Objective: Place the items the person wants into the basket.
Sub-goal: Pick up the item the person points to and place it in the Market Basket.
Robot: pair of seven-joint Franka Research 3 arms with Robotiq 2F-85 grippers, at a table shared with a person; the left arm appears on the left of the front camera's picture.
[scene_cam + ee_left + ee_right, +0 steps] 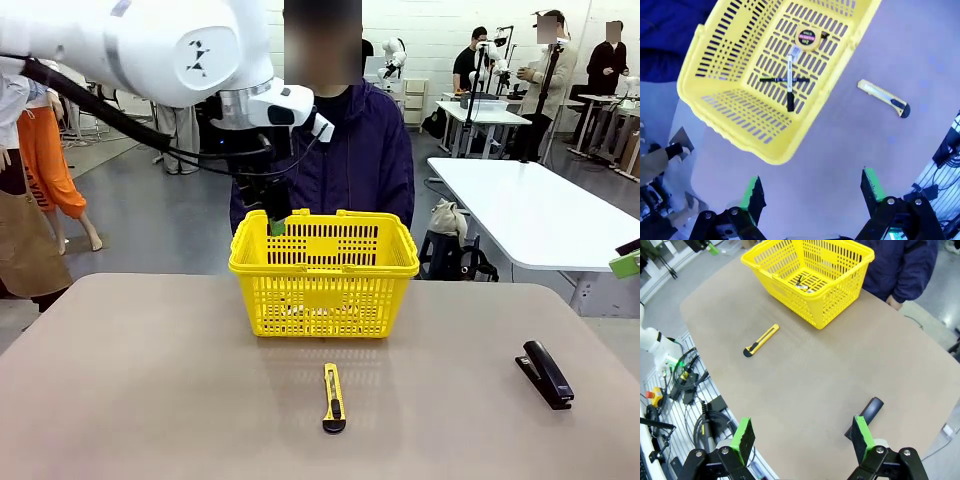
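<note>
Both sets of jaws stood wide apart and held nothing: the left gripper (812, 192) hung above the far left corner of the yellow basket (735, 112), and the right gripper (802, 437) hovered high off to the right, well away from the black stapler (866, 413). Inside the basket lay 3 items: the round yellow-and-black tape measure (808, 38), the white marker (790, 80) with its black cap, and the thin black pen (771, 80) crossing under it. The yellow-and-black utility knife (333, 397) lay on the table in front of the basket, with the person (350, 160) in a dark jacket standing right behind it.
</note>
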